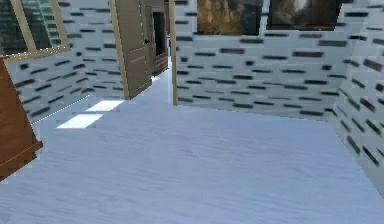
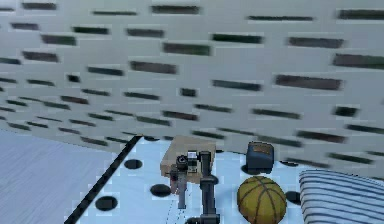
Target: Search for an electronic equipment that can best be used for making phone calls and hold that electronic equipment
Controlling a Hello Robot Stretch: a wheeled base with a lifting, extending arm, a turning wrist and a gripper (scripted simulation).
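In the arm side view my arm (image 2: pixel 208 195) rises from the bottom edge over a white surface with black dots (image 2: pixel 130 185). The gripper (image 2: pixel 182 183) sits at the arm's far end, just left of the bar, above that dotted surface. I cannot tell whether it holds anything. A small dark boxy object (image 2: pixel 259 156) lies on the surface to the right of the arm, near the wall. An orange ball with dark seams (image 2: pixel 262 200) rests in front of it. Nothing I can make out has the clear shape of a phone.
A striped cushion (image 2: pixel 342 195) lies at the arm side view's right, and a brick-patterned wall (image 2: pixel 190 70) stands close behind the surface. The forward view has open pale floor (image 1: pixel 200 150), a doorway with a wooden door (image 1: pixel 130 45), two wall pictures (image 1: pixel 228 15), a window (image 1: pixel 30 25) and brown furniture (image 1: pixel 15 125).
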